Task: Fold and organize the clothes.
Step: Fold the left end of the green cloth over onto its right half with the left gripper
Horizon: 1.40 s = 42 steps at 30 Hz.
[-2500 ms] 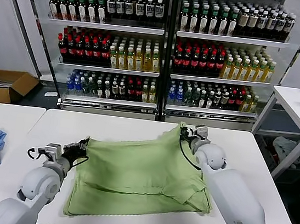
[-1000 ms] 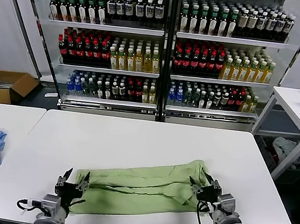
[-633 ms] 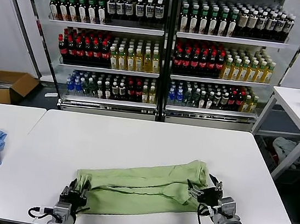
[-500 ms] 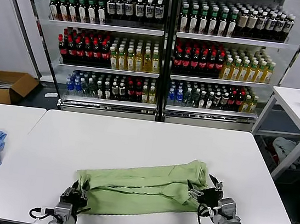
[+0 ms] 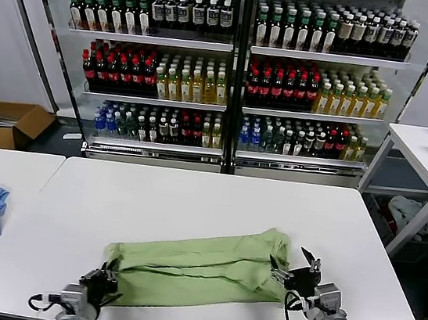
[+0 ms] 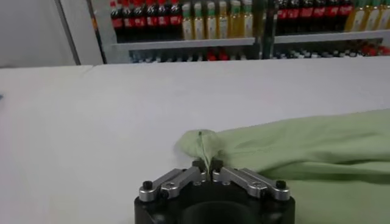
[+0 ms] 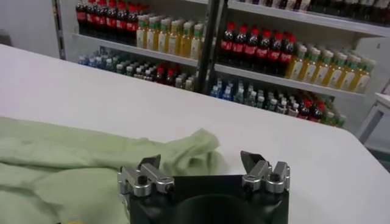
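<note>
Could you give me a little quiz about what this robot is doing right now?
1. True or false: the left gripper is shut on a corner of the green shirt.
2. The right gripper is: A) pinching the shirt, B) open, at the shirt's end, C) out of view.
3. Fill in: the shirt lies as a long folded band on the white ____.

Key: 1 true; 2 B; 3 table.
</note>
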### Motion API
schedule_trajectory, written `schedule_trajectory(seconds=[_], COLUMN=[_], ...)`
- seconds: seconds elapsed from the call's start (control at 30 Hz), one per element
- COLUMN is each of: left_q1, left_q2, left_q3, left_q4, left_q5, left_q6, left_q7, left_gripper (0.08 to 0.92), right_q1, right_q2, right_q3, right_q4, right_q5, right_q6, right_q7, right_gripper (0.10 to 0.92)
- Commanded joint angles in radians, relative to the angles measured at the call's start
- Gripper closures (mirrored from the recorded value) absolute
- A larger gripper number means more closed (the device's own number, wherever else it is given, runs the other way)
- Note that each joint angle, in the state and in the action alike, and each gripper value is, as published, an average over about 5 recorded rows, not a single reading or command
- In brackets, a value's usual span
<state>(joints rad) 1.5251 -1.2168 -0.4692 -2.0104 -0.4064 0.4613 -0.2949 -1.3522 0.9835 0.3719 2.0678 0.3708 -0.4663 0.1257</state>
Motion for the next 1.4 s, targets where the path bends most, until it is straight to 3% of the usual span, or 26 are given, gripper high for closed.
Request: schedule_trajectory(seconds=[0.03, 0.23, 0.4, 0.57, 0.8, 0.93, 1.13, 1.4], left_q1=[0.0, -0.037, -0.07, -0.051, -0.048, -0.106, -0.207, -0.282], left_q2=[0.152, 0.256, 0.278, 0.206, 0.051, -0.014, -0.058, -0.079], left_q3=[-0.361, -0.491, -0.524, -0.465, -0.199, -0.049, 0.108, 0.164], left_q4=[-0.006, 0.023, -0.031, -0.196, -0.338, -0.304, -0.147, -0.056], left_q5=[-0.29, -0.365, -0.542, -0.832, -1.018, -0.987, -0.882, -0.749], left_q6=[0.015, 0.024, 0.051, 0.088, 0.098, 0.077, 0.057, 0.086], left_q7=[0.075, 0.087, 0.077, 0.07, 0.077, 0.072, 0.052, 0.077], left_gripper=[0.901, 0.901, 0.901, 0.901, 0.901, 0.901, 0.901, 0.901], right_q1=[0.001, 0.011, 0.008, 0.001, -0.008, -0.004, -0.001, 0.007], right_q2=[-0.002, -0.007, -0.014, -0.022, -0.026, -0.028, -0.025, -0.016], right_q3=[0.003, 0.003, 0.006, 0.017, 0.017, 0.012, 0.009, 0.002], right_q4=[0.001, -0.002, 0.005, 0.014, 0.021, 0.019, 0.014, 0.008], right_q5=[0.003, 0.007, 0.01, 0.016, 0.015, 0.013, 0.012, 0.009], right_q6=[0.007, 0.012, 0.015, 0.017, 0.018, 0.018, 0.017, 0.017], right_q7=[0.0, -0.001, 0.0, 0.0, 0.0, 0.0, 0.0, 0.0], right_gripper=[0.203, 0.203, 0.203, 0.203, 0.203, 0.203, 0.203, 0.203])
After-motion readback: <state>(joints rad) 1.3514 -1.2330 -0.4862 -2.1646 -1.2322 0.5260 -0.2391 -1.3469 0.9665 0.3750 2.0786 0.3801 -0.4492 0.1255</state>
